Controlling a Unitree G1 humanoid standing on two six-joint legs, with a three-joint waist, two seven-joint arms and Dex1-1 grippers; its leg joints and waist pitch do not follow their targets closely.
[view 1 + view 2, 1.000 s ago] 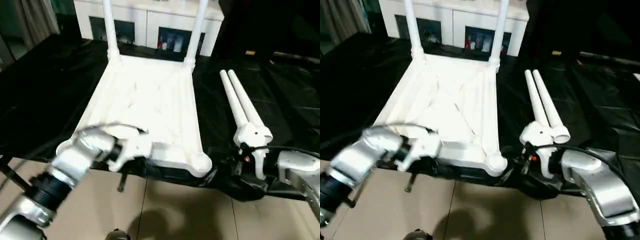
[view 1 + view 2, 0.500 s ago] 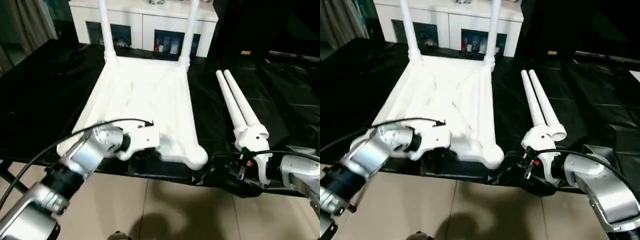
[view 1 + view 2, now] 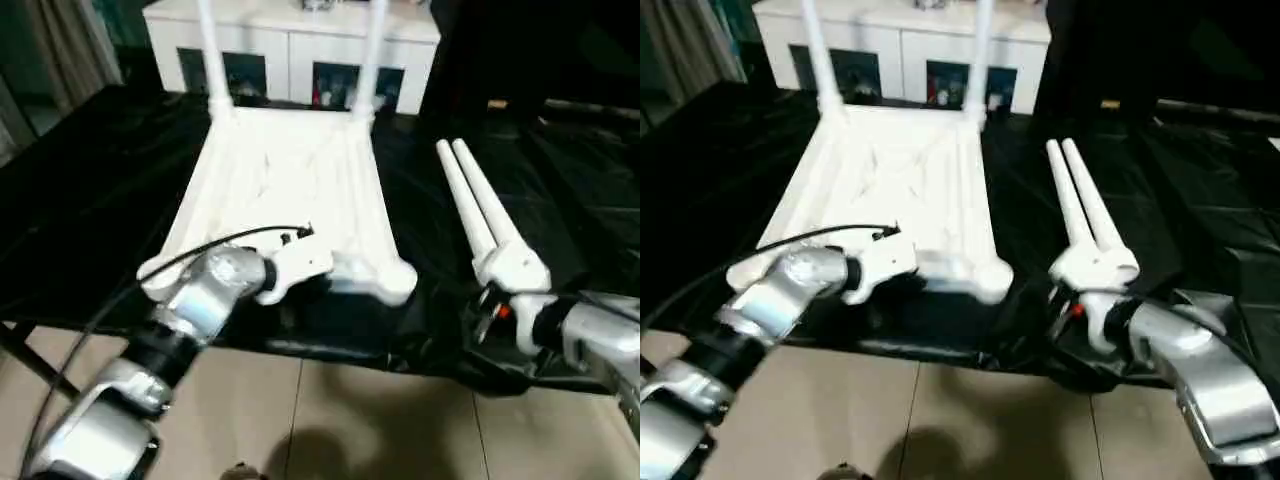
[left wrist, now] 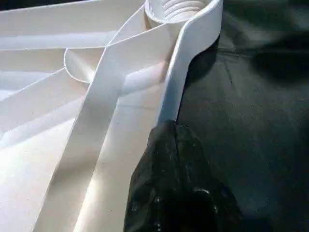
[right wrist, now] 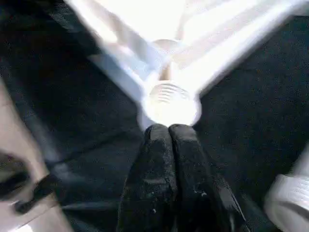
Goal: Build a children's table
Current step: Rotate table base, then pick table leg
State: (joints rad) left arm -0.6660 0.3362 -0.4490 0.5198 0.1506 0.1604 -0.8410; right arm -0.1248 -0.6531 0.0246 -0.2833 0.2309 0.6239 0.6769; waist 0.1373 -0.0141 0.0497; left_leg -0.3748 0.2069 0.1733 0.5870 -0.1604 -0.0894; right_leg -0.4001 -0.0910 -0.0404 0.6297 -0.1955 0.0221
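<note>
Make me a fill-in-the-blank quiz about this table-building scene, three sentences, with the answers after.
1. The white plastic children's table top lies ribbed side up with ____ tapered legs already standing in its far corners.
2. Two loose white tube legs lie side by side on the ____ table cover.
3. The left gripper, fingers shut, rests against the top's near ____.

Answers: two; black; edge

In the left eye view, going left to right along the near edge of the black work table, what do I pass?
left gripper at the tabletop's near rim → empty corner socket of the children's table → right gripper → thick ends of the two loose legs
</note>
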